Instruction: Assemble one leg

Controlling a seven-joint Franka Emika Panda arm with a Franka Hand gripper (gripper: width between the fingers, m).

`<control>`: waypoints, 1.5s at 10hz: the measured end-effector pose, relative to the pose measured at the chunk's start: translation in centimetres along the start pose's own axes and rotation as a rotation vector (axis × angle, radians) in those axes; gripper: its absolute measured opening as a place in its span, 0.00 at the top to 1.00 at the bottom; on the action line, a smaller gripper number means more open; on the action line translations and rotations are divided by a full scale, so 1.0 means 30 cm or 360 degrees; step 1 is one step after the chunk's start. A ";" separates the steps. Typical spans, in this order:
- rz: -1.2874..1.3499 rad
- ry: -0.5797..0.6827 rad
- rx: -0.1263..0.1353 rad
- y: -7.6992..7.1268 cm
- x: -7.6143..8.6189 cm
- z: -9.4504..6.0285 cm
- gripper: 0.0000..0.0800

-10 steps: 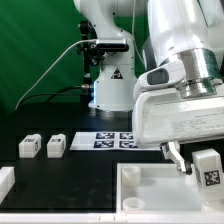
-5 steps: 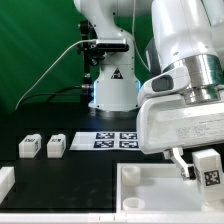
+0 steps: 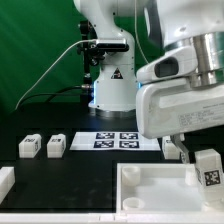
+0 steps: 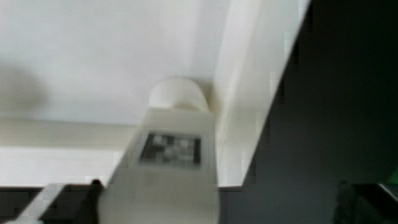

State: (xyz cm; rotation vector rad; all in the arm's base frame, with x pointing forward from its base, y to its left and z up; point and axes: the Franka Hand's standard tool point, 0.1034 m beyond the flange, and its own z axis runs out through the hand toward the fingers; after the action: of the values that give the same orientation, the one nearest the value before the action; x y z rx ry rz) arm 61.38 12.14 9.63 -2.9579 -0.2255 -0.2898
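The small white plastic cuboid leg with its black-and-white square tag (image 3: 208,170) is standing upright at the corner of the large flat white panel with recessed corners (image 3: 150,188), on the exterior view's right. The claw (image 3: 183,150) is hanging spread wide just above and beside it, pinching nothing. Judging by this, the leg is seated in its corner and the claw is being lined up to grip it again; next the arm probably needs to come down around the leg and grip it. On the black bench (image 3: 40,178), two spare white legs (image 3: 42,146) are lying well apart from the claw.
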 end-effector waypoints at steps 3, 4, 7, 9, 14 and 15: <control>-0.0007 -0.0518 0.0055 0.052 0.085 -0.006 0.19; -0.0010 -0.0476 0.0045 0.084 0.088 0.014 0.19; -0.0012 -0.0449 0.0033 0.073 0.030 0.080 0.20; -0.0012 -0.0450 0.0033 0.073 0.028 0.082 0.42; 0.0427 -0.0454 -0.0012 0.064 0.027 0.085 0.64; 0.0720 -0.0455 -0.0015 0.062 0.028 0.086 0.64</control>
State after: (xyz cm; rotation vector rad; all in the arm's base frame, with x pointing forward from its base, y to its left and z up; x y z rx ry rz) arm 62.97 10.89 7.03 -2.9389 0.4101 0.1907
